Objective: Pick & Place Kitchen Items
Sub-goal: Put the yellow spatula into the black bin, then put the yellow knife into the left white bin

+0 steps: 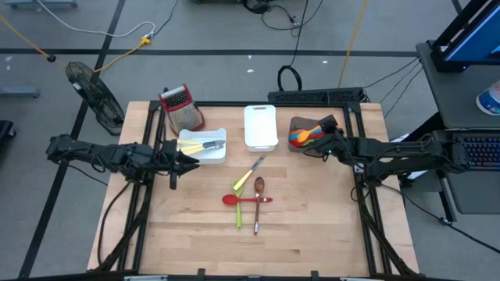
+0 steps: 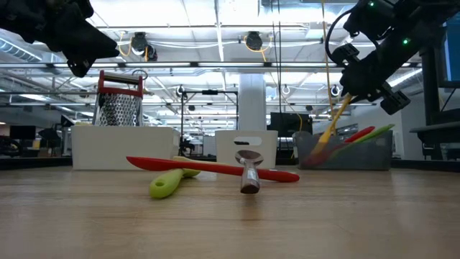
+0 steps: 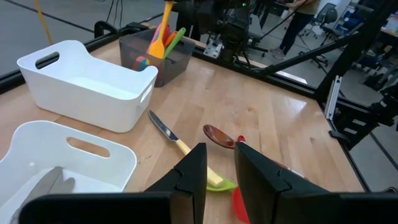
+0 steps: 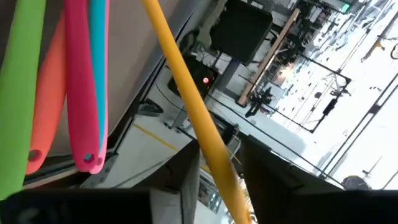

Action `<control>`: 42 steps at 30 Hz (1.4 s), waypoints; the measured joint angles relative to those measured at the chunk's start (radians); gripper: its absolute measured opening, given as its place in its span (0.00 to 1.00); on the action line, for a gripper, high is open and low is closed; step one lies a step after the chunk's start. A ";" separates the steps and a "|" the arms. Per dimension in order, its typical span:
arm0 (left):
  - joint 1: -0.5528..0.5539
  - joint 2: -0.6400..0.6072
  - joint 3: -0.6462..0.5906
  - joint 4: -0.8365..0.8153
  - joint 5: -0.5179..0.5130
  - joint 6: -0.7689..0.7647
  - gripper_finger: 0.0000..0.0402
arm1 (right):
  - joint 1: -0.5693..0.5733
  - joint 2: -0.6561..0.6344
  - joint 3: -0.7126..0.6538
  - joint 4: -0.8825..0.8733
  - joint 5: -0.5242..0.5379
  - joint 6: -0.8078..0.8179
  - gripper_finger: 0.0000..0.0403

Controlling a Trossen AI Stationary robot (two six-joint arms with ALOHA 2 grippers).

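utensil pile [image 1: 248,197] mid-table, trays [image 1: 260,127] behind, front clear

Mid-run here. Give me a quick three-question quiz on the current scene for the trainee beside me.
1. True or false: the red spatula lies inside the brown tray.
2. The right gripper is above which thing? A) the box grater B) the brown tray C) the white tray on the left
3. In the right wrist view, what colour is the stick that runs past the right gripper?

Key
1. False. It lies on the table.
2. B
3. Yellow
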 joint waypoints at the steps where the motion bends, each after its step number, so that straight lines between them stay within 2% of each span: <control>1: 0.000 0.000 0.000 0.000 0.000 0.001 0.21 | 0.000 0.000 0.000 0.000 0.002 0.000 0.28; 8: 0.000 0.000 0.000 0.000 0.000 -0.001 0.21 | 0.002 0.000 0.000 -0.002 0.021 -0.002 0.32; 19: 0.000 0.000 0.000 0.000 0.000 -0.013 0.21 | 0.048 0.000 0.000 -0.059 0.032 -0.014 0.32; 25: 0.000 0.000 0.000 0.000 0.000 -0.013 0.21 | 0.082 -0.002 0.000 -0.066 0.186 0.011 0.29; 29: 0.000 0.000 0.000 0.000 0.000 -0.001 0.21 | 0.107 -0.010 0.000 -0.075 0.236 0.076 0.28; 35: 0.000 0.000 0.000 0.000 0.000 0.003 0.21 | 0.154 -0.010 0.000 -0.105 0.235 0.124 0.28; 42: 0.000 0.000 0.000 0.000 0.000 0.003 0.21 | 0.166 -0.010 0.000 -0.119 0.238 0.256 0.28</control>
